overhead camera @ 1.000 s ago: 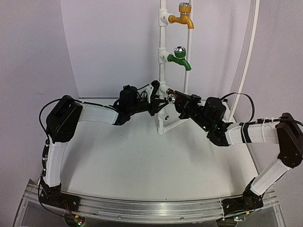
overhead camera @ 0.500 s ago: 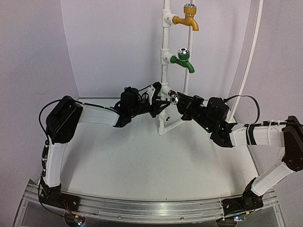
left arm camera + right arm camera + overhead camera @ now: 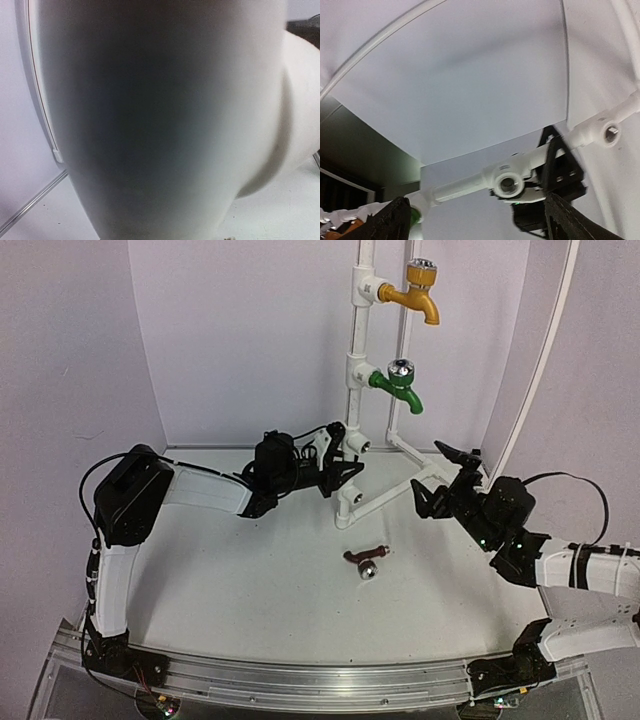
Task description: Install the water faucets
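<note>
The dark brown faucet (image 3: 366,560) lies on its side on the table, in front of the white pipe stand (image 3: 356,375), touching nothing. The green faucet (image 3: 400,384) sits in the stand's middle socket; a sliver of it (image 3: 414,215) shows in the right wrist view. My left gripper (image 3: 336,456) is shut on the stand's lower pipe, which fills the left wrist view (image 3: 150,120) and hides the fingers. My right gripper (image 3: 437,477) is wide open and empty, right of the stand; its fingers (image 3: 395,222) frame an empty socket (image 3: 507,184).
A yellow-orange faucet (image 3: 420,295) is fitted at the stand's top. Another empty socket (image 3: 347,498) sits near the stand's foot, with a slanted brace pipe (image 3: 395,488) beside it. A white curved frame tube (image 3: 545,350) rises at the right.
My right gripper opened and drew back to the right; the dark brown faucet left it and now lies on the table. The pipe stand shifted to the right.
</note>
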Motion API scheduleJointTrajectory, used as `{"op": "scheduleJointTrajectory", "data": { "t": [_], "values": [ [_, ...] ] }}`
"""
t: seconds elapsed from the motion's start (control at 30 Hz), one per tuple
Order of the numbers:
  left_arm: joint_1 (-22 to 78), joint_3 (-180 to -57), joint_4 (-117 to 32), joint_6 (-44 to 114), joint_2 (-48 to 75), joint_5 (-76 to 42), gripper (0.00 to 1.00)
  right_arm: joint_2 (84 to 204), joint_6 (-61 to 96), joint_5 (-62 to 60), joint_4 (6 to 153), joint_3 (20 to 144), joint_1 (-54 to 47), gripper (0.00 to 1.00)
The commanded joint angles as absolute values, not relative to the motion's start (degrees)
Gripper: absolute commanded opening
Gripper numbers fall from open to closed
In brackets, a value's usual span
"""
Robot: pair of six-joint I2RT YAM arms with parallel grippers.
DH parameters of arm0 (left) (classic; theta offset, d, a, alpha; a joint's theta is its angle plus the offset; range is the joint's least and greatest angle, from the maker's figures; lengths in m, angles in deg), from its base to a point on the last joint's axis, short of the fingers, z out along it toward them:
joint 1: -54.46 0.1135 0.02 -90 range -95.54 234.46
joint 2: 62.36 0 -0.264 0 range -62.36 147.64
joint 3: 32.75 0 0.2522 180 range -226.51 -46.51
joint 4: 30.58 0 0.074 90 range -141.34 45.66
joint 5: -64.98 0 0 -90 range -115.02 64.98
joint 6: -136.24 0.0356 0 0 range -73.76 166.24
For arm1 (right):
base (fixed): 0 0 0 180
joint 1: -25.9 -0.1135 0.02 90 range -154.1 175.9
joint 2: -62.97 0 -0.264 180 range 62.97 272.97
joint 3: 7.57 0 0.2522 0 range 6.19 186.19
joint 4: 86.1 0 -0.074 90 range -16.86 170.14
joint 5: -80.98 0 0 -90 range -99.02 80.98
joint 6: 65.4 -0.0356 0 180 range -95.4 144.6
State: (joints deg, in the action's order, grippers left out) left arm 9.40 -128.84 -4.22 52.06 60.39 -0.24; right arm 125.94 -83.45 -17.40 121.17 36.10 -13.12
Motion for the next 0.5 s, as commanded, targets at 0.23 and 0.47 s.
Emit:
{"op": "scheduleJointTrajectory", "data": {
  "t": [0.23, 0.47],
  "values": [
    [10.12, -127.51, -20.12, 41.49, 60.57, 0.61, 0.03, 132.96, -8.96, -17.44, 86.67, 45.66, -5.67, 0.98],
    [9.81, -127.58, -24.54, 36.97, 57.73, -1.06, 0.09, 145.11, 3.97, -4.17, 68.84, 53.16, -5.79, 0.98]
  ]
}}
